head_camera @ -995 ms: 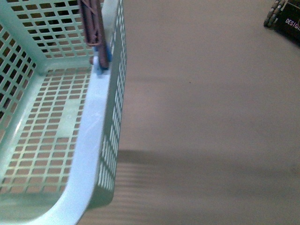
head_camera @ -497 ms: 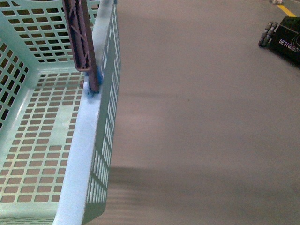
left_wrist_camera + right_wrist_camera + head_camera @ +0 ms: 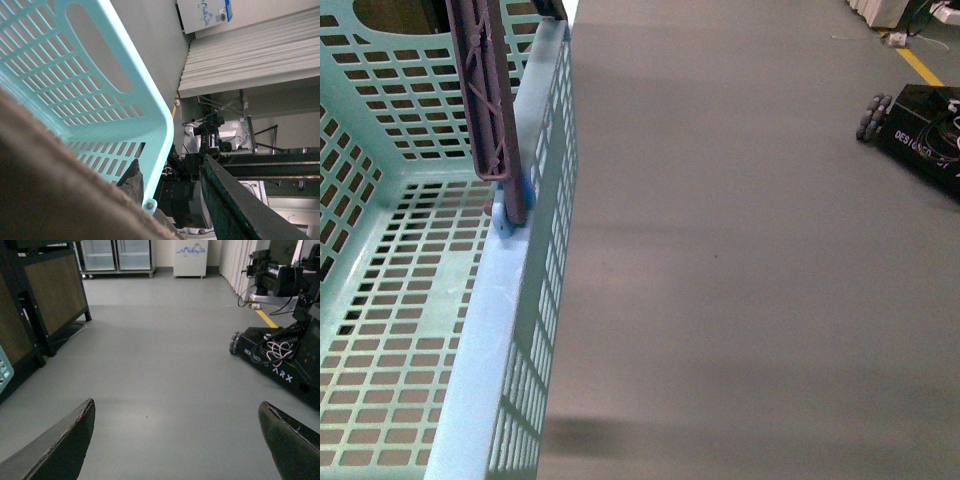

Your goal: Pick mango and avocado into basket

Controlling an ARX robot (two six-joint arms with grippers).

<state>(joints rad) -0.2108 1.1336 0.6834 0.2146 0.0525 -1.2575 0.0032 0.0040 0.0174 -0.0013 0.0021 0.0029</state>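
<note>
Seemingly empty, the basket (image 3: 510,300) sits at left; mango and avocado are out of view. Wide apart, the right gripper (image 3: 176,410) holds nothing; the left gripper (image 3: 134,182) I cannot tell. Glossy mango likely slips: grasp across its middle.

Grey floor (image 3: 150,365) (yellow line (image 3: 266,318)), glass-door cabinets (image 3: 117,255), perhaps blinds (image 3: 240,55)
</note>
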